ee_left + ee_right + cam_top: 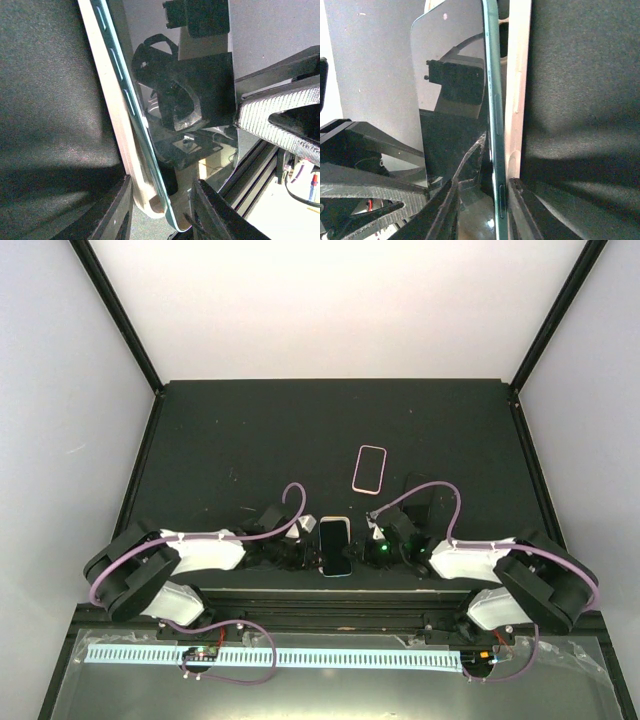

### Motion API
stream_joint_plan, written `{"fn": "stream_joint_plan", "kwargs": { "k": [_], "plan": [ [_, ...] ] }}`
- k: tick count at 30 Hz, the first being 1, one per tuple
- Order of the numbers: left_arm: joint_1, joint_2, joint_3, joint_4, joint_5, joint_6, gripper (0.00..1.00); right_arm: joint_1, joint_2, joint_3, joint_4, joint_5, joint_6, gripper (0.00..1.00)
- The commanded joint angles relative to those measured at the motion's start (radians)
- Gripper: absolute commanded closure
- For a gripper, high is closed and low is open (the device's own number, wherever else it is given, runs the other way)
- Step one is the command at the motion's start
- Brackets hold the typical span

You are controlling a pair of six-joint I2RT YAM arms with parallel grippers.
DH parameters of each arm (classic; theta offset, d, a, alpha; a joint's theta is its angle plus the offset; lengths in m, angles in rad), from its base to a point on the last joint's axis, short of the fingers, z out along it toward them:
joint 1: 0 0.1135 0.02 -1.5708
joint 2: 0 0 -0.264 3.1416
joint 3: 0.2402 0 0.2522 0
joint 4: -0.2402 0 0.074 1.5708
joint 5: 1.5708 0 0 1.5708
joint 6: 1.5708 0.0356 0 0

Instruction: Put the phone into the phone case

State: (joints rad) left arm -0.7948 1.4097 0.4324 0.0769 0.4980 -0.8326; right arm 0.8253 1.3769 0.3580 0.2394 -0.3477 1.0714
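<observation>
- The left end effector (pixel 162 189) and the right end effector (pixel 482 182) are each clamped across the phone (pixel 335 552) and the phone case (pixel 114 115). One finger lies on the glass and the other on the case back.
- The pair sits between the two arms near the front edge of the desk (pixel 250 440). I cannot tell whether it rests on the surface or hangs just above it.
- Risk: the phone's teal edge stands beside the case wall rather than under its lip, so it looks only partly seated. Uneven squeezing could pop a corner back out.
- Risk: the glass is slick. A finger pressing on it could slide, tilting the phone out of the shell.
- Risk: if either grip loosens early, the unsupported end may sag or twist.
- Risk: a second, pink-rimmed case (pixel 370 468) lies farther back, well apart, and seems unlikely to interfere.
- The phone is slim, with a glossy dark screen that mirrors the arms and a teal frame with slim side buttons.
- The phone case is cream and matte, with button cut-outs along its side.
</observation>
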Motion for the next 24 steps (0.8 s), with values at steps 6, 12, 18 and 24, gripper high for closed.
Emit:
{"fn": "stream_joint_plan", "kwargs": {
  "k": [6,12,18,24],
  "plan": [
    [-0.015,0.027,0.019,0.007,-0.031,-0.001,0.66,0.006,-0.075,0.0,0.061,-0.024,-0.003,0.81],
    [-0.02,0.034,0.027,0.002,-0.035,-0.001,0.66,0.006,-0.069,-0.021,0.139,-0.068,0.021,0.81],
    [-0.028,0.034,0.035,-0.005,-0.038,0.0,0.66,0.007,-0.007,-0.019,0.214,-0.128,0.035,0.77],
    [-0.031,0.024,0.041,-0.024,-0.046,0.001,0.66,0.006,0.048,-0.042,0.312,-0.162,0.063,0.84]
  ]
}}
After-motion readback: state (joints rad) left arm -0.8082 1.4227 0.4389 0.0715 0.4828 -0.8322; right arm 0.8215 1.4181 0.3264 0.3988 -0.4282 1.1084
